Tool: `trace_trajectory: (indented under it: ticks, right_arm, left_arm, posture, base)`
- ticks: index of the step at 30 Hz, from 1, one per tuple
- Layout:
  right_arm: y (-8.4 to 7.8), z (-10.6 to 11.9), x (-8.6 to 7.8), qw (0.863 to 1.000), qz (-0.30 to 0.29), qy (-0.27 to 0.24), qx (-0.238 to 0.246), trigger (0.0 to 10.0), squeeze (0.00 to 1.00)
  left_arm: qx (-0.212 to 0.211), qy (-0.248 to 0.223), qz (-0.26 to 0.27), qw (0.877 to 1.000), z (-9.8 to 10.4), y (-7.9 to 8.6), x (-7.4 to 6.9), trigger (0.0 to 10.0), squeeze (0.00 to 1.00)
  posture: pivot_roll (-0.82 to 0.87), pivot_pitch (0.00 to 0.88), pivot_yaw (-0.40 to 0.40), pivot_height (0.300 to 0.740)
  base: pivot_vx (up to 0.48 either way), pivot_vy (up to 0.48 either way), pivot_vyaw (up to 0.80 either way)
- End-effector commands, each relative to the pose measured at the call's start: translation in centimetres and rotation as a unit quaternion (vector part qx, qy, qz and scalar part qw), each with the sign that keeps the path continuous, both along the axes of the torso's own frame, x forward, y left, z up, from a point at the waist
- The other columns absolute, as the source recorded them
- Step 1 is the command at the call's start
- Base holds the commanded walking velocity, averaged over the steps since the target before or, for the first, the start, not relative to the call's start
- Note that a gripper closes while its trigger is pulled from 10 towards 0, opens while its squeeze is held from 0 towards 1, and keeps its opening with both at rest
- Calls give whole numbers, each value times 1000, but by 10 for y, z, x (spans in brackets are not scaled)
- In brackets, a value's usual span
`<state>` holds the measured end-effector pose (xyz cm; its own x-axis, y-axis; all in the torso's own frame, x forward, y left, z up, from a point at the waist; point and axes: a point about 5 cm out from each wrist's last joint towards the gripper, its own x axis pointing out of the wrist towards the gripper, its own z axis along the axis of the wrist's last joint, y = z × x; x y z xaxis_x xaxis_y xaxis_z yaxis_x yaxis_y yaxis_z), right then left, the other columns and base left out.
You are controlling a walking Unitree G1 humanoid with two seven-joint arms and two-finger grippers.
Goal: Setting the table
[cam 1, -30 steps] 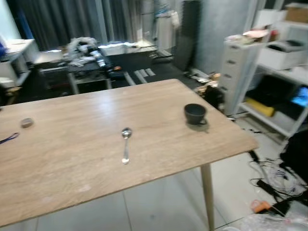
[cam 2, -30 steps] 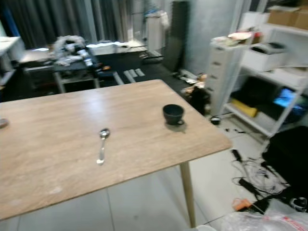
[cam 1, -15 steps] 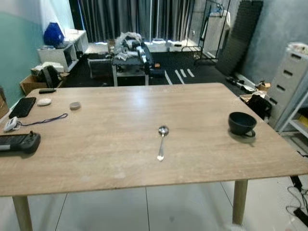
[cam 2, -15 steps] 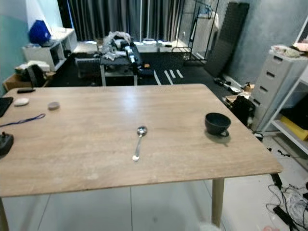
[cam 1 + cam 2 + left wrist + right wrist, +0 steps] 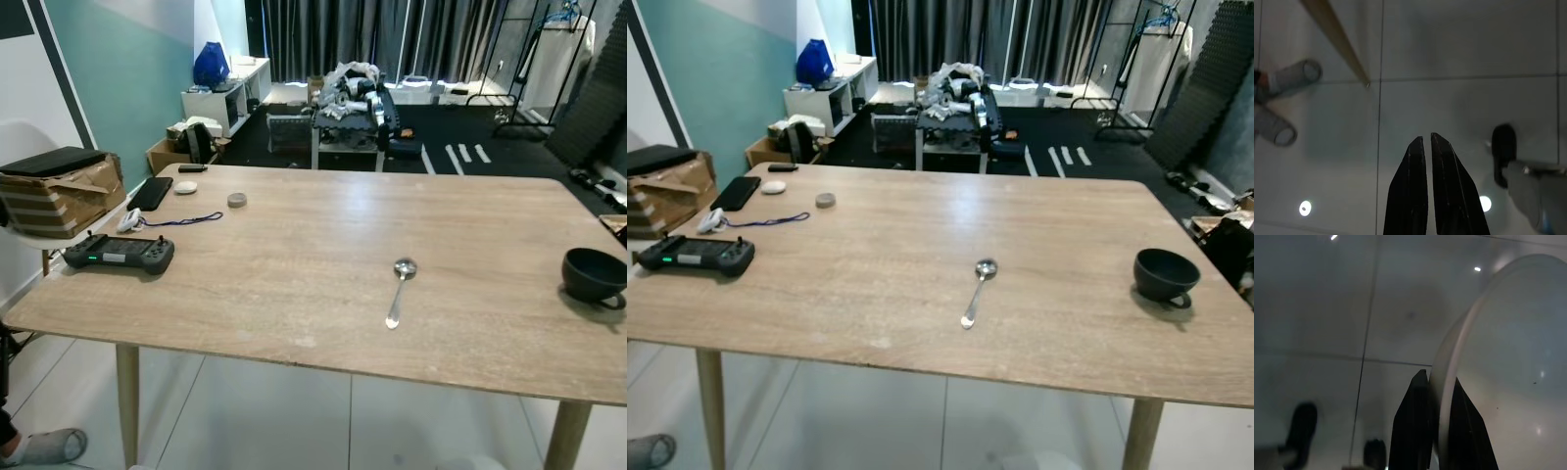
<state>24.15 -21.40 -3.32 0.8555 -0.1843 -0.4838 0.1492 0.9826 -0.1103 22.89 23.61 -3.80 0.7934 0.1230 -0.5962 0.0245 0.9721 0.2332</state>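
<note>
The left gripper [image 5: 1428, 147] is hung low above the tiled floor [image 5: 1459, 63], pointing down at it at a slant, with its two black fingers drawn together so that only a thin slit is left between them and nothing is held. The right gripper [image 5: 1436, 387] is likewise lowered over the floor, and its two black fingers [image 5: 1413, 416] are clamped on the rim of a white plate [image 5: 1508, 362], one finger on each face of the rim, the plate being carried on edge.
</note>
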Motion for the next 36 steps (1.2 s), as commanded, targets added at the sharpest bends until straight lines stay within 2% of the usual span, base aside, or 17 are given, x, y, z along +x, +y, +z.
trace_trajectory:
  ticks: [1, 7, 13, 14, 17, 21, 22, 24, 26, 27, 28, 29, 31, 33, 34, 35, 36]
  right_arm:
    - [-1, 1, 1, 1000, -22, -10, 19, 10000, 0]
    - [-4, 5, 5, 998, -46, -20, 25, 10000, 0]
    - [-20, 14, 9, 991, -123, -48, 23, 10000, 0]
    - [-42, 28, 14, 978, -189, -80, -19, 10000, 0]
    - [-72, 49, 19, 955, -268, -110, -60, 10000, 0]
    - [-101, 78, 26, 932, -311, -147, -113, 10000, 0]
    - [-101, 78, 26, 932, -311, -147, -113, 10000, 0]
    - [-116, 119, 41, 908, -312, -218, -175, 10000, 0]
    - [-117, 130, 45, 901, -309, -238, -190, 10000, 0]
    - [-115, 170, 59, 874, -295, -310, -231, 10000, 0]
    - [-115, 170, 59, 874, -295, -310, -231, 10000, 0]
    - [-110, 206, 68, 845, -286, -373, -257, 10000, 0]
    - [-108, 217, 71, 836, -281, -393, -261, 10000, 0]
    - [-97, 252, 76, 799, -260, -450, -302, 10000, 0]
    - [-97, 252, 76, 799, -260, -450, -302, 10000, 0]
    - [-80, 276, 82, 778, -207, -492, -331, 10000, 0]
    - [-80, 276, 82, 778, -207, -492, -331, 10000, 0]
  left_arm:
    - [-2, 2, 2, 1000, -1, 4, -3, 10000, 0]
    - [3, -15, -26, 1000, 5, 2, 4, 10000, 0]
    - [-13, -33, -52, 998, 13, -3, 11, 10000, 0]
    - [-18, -40, -61, 997, 16, -4, 15, 10000, 0]
    - [-21, -42, -66, 997, 18, -4, 16, 10000, 0]
    - [-23, -40, -71, 996, 17, -6, 15, 10000, 0]
    - [-23, -40, -71, 996, 17, -6, 15, 10000, 0]
    - [-25, -39, -73, 996, 16, -8, 15, 10000, 0]
    - [-26, -39, -73, 996, 16, -8, 15, 10000, 0]
    - [-27, -38, -75, 996, 16, -9, 14, 10000, 0]
    - [-27, -38, -75, 996, 16, -9, 14, 10000, 0]
    - [-28, -37, -78, 996, 15, -9, 12, 10000, 0]
    - [-29, -36, -78, 996, 15, -9, 12, 10000, 0]
    - [-30, -36, -80, 996, 15, -10, 11, 10000, 0]
    - [-30, -36, -80, 996, 15, -10, 11, 10000, 0]
    - [-30, -36, -81, 996, 15, -10, 11, 10000, 0]
    - [-30, -36, -81, 996, 15, -10, 11, 10000, 0]
  posture:
    - [25, 106, 68, 740]
    - [26, 104, 67, 740]
    - [32, 102, 70, 740]
    - [30, 99, 72, 740]
    - [23, 97, 76, 740]
    - [24, 97, 75, 740]
    - [24, 97, 75, 740]
    - [29, 101, 75, 740]
    - [29, 101, 76, 740]
    - [30, 103, 79, 740]
    - [30, 103, 79, 740]
    - [30, 105, 81, 740]
    - [30, 105, 82, 740]
    - [34, 108, 81, 740]
    - [34, 108, 81, 740]
    - [34, 108, 80, 740]
    - [34, 108, 80, 740]
  base:
    - [0, 0, 0]
    - [0, 0, 0]
    - [0, 0, 0]
    - [0, 0, 0]
    - [0, 0, 0]
    - [0, 0, 0]
    - [0, 0, 0]
    - [0, 0, 0]
    - [0, 0, 0]
    - [0, 0, 0]
    - [0, 0, 0]
    - [0, 0, 0]
    - [0, 0, 0]
    - [0, 0, 0]
    - [0, 0, 0]
    - [0, 0, 0]
    - [0, 0, 0]
